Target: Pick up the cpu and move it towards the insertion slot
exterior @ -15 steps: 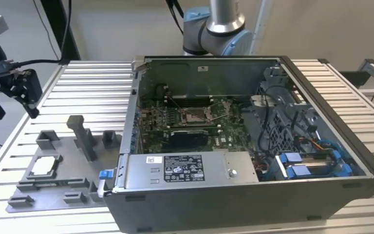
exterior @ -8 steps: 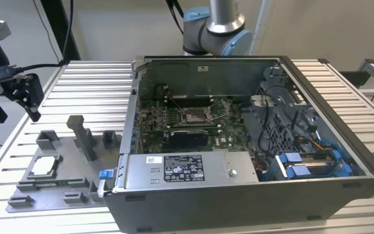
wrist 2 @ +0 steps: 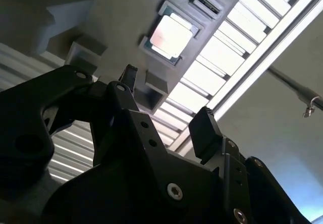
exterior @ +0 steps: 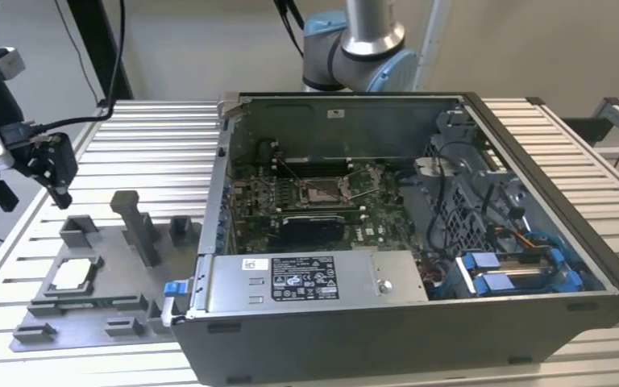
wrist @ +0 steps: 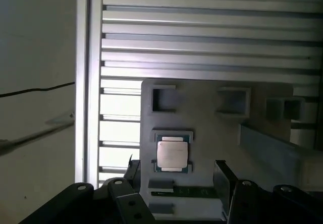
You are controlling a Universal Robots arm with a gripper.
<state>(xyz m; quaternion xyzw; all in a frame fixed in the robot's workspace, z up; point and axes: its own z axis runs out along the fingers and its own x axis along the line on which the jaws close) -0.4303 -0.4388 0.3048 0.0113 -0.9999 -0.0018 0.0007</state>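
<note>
Slatted table (exterior: 126, 137), grey fixture (exterior: 105, 242): the cpu (exterior: 74, 275) lies in its recess, my claw (exterior: 57, 173) hanging above, spread wide and empty. Risk, as I judge it: descending off-centre could catch a finger (wrist 2: 204, 128) on the recess wall or tip the thin chip. Exterior view places the slot (exterior: 319, 191) well apart, inside the case (exterior: 396, 322); both wrist views set the cpu between my fingers' line.

One cpu (wrist: 172, 153), one insertion slot (exterior: 318, 190), one open computer case (exterior: 396, 339), one grey fixture plate (wrist: 202, 128) and one gripper (wrist 2: 166, 100) were counted in the scene.
</note>
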